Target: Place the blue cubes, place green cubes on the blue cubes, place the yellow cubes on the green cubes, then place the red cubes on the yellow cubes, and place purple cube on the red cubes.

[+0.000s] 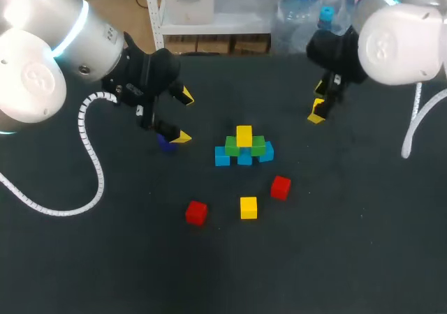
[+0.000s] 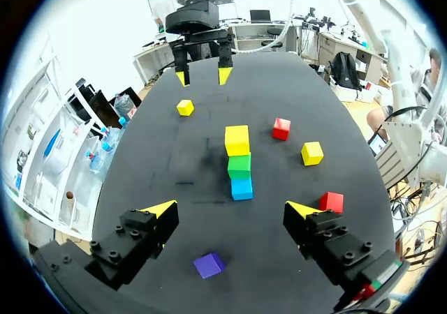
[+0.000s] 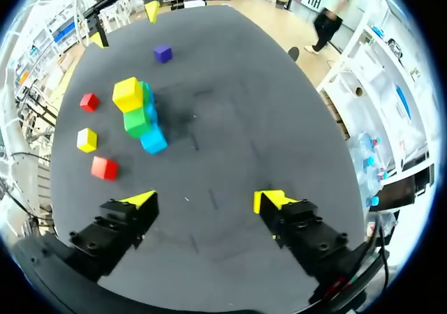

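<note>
A pyramid stands mid-table: blue cubes (image 1: 244,158) at the base, green cubes (image 1: 258,145) on them, and one yellow cube (image 1: 244,135) on top. Loose on the table are two red cubes (image 1: 280,187) (image 1: 196,212) and a yellow cube (image 1: 248,207). The purple cube (image 2: 209,264) lies under my open left gripper (image 2: 232,208), left of the pyramid (image 1: 166,144). My right gripper (image 3: 204,201) is open and holds nothing, hanging at the back right (image 1: 318,99). Another yellow cube (image 2: 185,107) sits on the table just below it.
The black table (image 1: 349,244) has free room along its front and to the right. My left arm's white cable (image 1: 94,167) loops over the table's left part.
</note>
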Tool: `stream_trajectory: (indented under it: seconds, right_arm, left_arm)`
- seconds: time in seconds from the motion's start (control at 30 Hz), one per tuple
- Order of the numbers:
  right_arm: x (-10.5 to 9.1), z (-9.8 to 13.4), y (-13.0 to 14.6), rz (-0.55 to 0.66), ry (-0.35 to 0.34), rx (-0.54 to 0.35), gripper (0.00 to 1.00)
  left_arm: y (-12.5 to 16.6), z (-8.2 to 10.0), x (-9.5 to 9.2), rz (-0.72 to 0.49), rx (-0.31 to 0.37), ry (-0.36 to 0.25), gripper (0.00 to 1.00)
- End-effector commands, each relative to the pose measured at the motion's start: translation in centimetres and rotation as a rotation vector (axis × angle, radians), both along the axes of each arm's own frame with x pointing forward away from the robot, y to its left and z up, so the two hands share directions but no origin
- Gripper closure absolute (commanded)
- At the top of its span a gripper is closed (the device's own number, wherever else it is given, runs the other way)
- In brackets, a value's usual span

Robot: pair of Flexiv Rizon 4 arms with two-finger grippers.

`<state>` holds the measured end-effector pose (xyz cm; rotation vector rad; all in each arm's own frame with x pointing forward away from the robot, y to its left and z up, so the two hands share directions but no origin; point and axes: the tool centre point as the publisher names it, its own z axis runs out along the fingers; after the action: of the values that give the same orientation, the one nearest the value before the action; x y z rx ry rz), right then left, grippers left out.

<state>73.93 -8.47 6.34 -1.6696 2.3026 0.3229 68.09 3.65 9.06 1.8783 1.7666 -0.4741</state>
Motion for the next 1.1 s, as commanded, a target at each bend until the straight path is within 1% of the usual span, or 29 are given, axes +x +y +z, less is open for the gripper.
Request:
stream_trajectory:
  seconds: [0.03, 0.27, 0.33, 0.43, 0.47, 0.53, 0.63, 0.73, 0.87, 0.9, 1.1]
  right_arm:
    - [2.7, -0.3, -1.0, 0.003, 0.046, -0.01, 0.0]
    - [5.8, -1.1, -2.3, -0.001, 0.098, -0.059, 0.0]
    - [6.5, -1.3, -2.3, 0.01, 0.11, -0.087, 0.0]
    - [7.5, -1.7, -2.5, 0.04, 0.123, -0.106, 0.0]
    - [7.7, -1.8, -2.4, 0.052, 0.126, -0.122, 0.0]
    - [8.0, -2.1, -2.4, 0.086, 0.137, -0.118, 0.0]
    - [8.4, -2.9, -3.2, 0.099, 0.166, -0.114, 0.0]
    - [8.0, -4.1, -3.4, 0.105, 0.191, -0.109, 0.0]
    - [8.3, -5.4, -3.6, 0.109, 0.205, -0.119, 0.0]
    - [8.3, -5.5, -3.6, 0.113, 0.203, -0.112, 0.0]
    - [8.7, -5.7, -2.6, 0.145, 0.2, -0.162, 0.0]
  left_arm:
    - [0.2, -0.1, 0.0, -0.003, -0.006, -0.002, 0.0]
    - [0.2, -0.1, 0.0, -0.003, -0.006, -0.002, 0.0]
    - [0.2, -0.1, 0.0, -0.003, -0.006, -0.002, 0.0]
    - [0.2, -0.1, 0.0, -0.003, -0.006, -0.002, 0.0]
    - [0.2, -0.1, 0.0, -0.003, -0.006, -0.002, 0.0]
    - [0.2, -0.1, 0.0, -0.003, -0.006, -0.002, 0.0]
    - [0.2, -0.1, 0.0, -0.003, -0.006, -0.002, 0.0]
    - [0.2, -0.1, 0.0, -0.003, -0.006, -0.002, 0.0]
    - [0.2, -0.1, 0.0, -0.003, -0.006, -0.002, 0.0]
    - [0.2, -0.1, 0.0, -0.003, -0.006, -0.002, 0.0]
    - [0.2, -0.1, 0.0, -0.003, -0.006, -0.002, 0.0]
